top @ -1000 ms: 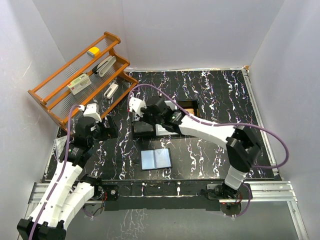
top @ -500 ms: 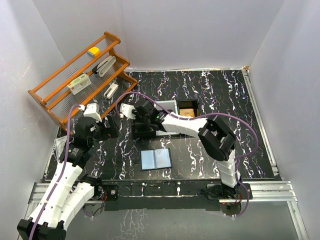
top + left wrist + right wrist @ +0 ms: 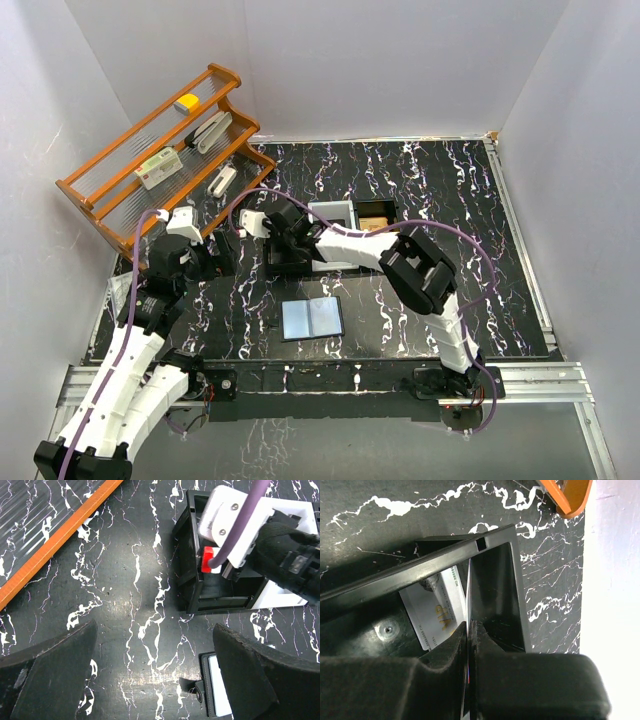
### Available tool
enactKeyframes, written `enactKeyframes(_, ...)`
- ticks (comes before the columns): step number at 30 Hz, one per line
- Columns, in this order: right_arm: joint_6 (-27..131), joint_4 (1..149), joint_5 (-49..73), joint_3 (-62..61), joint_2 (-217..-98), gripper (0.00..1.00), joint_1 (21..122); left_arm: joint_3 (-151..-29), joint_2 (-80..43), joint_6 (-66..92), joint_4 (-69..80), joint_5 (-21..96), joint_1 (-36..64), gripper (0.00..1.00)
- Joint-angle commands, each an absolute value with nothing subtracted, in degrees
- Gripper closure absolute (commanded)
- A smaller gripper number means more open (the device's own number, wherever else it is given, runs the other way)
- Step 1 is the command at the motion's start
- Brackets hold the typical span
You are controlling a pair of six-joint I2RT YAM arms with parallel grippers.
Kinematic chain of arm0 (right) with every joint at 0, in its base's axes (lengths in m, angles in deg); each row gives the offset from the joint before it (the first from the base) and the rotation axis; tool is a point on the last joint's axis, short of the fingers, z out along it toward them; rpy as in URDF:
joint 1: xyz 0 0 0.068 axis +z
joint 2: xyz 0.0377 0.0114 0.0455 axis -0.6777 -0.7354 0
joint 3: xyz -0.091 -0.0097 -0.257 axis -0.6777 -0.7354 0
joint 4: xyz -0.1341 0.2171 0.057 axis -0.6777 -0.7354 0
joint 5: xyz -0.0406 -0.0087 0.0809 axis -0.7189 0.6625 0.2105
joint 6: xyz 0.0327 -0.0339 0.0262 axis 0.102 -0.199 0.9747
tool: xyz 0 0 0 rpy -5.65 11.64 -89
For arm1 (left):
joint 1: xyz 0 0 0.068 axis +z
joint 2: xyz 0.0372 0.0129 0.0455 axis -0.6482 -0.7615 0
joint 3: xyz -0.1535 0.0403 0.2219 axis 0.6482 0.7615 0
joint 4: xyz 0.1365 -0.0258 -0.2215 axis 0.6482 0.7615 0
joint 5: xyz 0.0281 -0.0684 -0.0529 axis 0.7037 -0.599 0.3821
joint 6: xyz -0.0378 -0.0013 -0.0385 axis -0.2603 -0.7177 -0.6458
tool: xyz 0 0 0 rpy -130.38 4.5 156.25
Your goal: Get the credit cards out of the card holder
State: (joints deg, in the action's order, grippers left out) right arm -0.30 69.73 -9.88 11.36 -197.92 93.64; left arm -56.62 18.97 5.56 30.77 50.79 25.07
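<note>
The card holder lies open and flat in front of the arms, its light blue-grey inside facing up; its left edge with a snap tab shows in the left wrist view. My right gripper reaches into the left compartment of the black tray. It is shut on a thin credit card seen edge-on. A white card with gold lettering lies on that compartment's floor. My left gripper hovers wide open over bare table, left of the tray, holding nothing.
An orange wooden rack with small items stands at the back left; its rail runs close to my left gripper. The tray's middle compartment holds something white, the right one something brown. White walls enclose the black marbled table.
The right arm's elbow has swung left and folded, while its gripper stayed at the tray's left compartment with the card. The left arm has not moved.
</note>
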Motion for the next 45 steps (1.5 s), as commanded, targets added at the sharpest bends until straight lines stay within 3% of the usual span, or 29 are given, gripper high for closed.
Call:
enactKeyframes(1, -1.93, 73.15, -11.75, 15.53, -199.17, 1.00, 93.37, -56.78, 19.74, 6.29, 30.18, 50.39, 25.26, 0.01)
enactKeyframes(8, -1.80, 74.20, -13.17, 16.49, -201.74, 0.96, 93.29, -56.71, 19.49, 6.34, 30.05, 49.90, 25.20, 0.01)
enactKeyframes(18, -1.13, 74.29, -10.95, 13.98, -201.17, 0.81, 93.27, -56.74, 19.12, 6.46, 30.31, 50.10, 25.25, 0.01)
enactKeyframes(24, -1.89, 74.26, -12.03, 13.40, -201.58, 0.79, 93.29, -56.79, 18.12, 6.55, 30.31, 49.27, 25.24, 0.01)
enactKeyframes(27, -2.17, 74.37, -12.40, 12.70, -201.43, 0.67, 93.29, -56.69, 17.99, 6.64, 30.18, 49.10, 25.26, 0.01)
enactKeyframes(39, 0.24, 73.67, -12.97, 12.71, -200.97, 0.57, 93.27, -56.67, 17.54, 6.94, 29.96, 48.18, 25.29, 0.01)
enactKeyframes(43, 1.71, 73.22, -12.50, 13.08, -200.53, 0.41, 93.29, -56.50, 17.33, 7.08, 29.65, 47.50, 25.22, 0.01)
enactKeyframes(45, 2.31, 73.21, -12.65, 13.44, -200.53, 0.39, 93.28, -56.54, 17.05, 7.08, 29.70, 47.21, 25.23, 0.01)
